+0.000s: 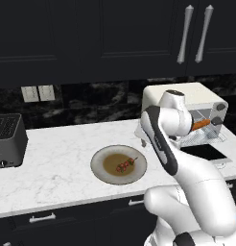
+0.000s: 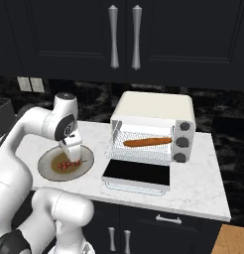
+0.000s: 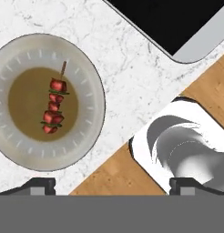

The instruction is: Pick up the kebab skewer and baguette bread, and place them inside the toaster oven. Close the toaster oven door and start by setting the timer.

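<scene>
The two dark fingertips [image 3: 39, 185] stand wide apart at the bottom of the hand view, so the jaws are open with nothing between them. The gripper [image 2: 73, 158] hangs above the right part of the plate [image 2: 47, 172], pointing down at the counter. In the hand view it looks down on the marble countertop [image 3: 132, 68] just beside the plate's rim, near the counter's front edge, with wooden floor [image 3: 209, 91] showing beyond that edge.

The kebab skewer [image 3: 53, 108] lies flat in the plate's brown inner well, its red chunks bunched along one half and its bare stick end poking out the other (in the left base view it lies at a slant [image 1: 126, 164] near the middle of the plate [image 1: 98, 168]). It is untouched by the fingers.

The baguette bread [image 2: 147, 142] already lies lengthwise on the wire rack [image 2: 144, 151] inside the toaster oven [image 2: 153, 111], which sits on the counter to the right of the plate. From the left base view only its orange end [image 1: 201, 125] shows past the arm. The toaster oven door [image 2: 137, 174] is dropped fully open, its dark glass lying flat and level in front of the oven mouth. Three round knobs [image 2: 183, 142] run down the oven's right side.

A dark grey slot toaster [image 1: 8, 139] stands at the far left of the counter, well apart from the plate. Dark cabinets [image 2: 69, 34] with pale bar handles hang above.
</scene>
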{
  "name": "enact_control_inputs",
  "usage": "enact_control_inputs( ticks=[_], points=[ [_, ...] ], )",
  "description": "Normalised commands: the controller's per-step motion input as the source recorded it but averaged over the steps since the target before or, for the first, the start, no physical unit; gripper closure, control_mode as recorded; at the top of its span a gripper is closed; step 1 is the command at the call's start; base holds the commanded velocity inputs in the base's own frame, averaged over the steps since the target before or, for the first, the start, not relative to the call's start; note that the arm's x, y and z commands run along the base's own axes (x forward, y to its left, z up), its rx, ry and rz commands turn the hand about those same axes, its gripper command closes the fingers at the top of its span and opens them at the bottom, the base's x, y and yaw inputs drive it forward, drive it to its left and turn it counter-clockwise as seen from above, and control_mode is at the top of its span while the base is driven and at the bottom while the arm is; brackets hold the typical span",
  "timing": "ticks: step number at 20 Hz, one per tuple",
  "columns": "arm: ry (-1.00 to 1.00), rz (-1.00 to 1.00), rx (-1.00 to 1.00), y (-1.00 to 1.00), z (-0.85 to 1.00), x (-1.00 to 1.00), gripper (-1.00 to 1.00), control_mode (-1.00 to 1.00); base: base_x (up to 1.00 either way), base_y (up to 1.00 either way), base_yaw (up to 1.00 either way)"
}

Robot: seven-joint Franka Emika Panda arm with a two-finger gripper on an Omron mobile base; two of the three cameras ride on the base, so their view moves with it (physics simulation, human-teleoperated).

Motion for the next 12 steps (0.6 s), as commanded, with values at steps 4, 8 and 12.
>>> enact_control_inputs(
  ticks=[4,8,12],
  points=[
    [0.19,0.00,0.00,0.30,-0.39,0.29,-1.00,-1.00,0.00,0.00,0.00],
    [0.08,0.00,0.00,0.02,-0.53,0.02,-1.00,-1.00,0.00,0.00,0.00],
    [0.00,0.00,0.00,0.11,-0.55,0.17,-1.00,-1.00,0.00,0.00,0.00]
  ],
)
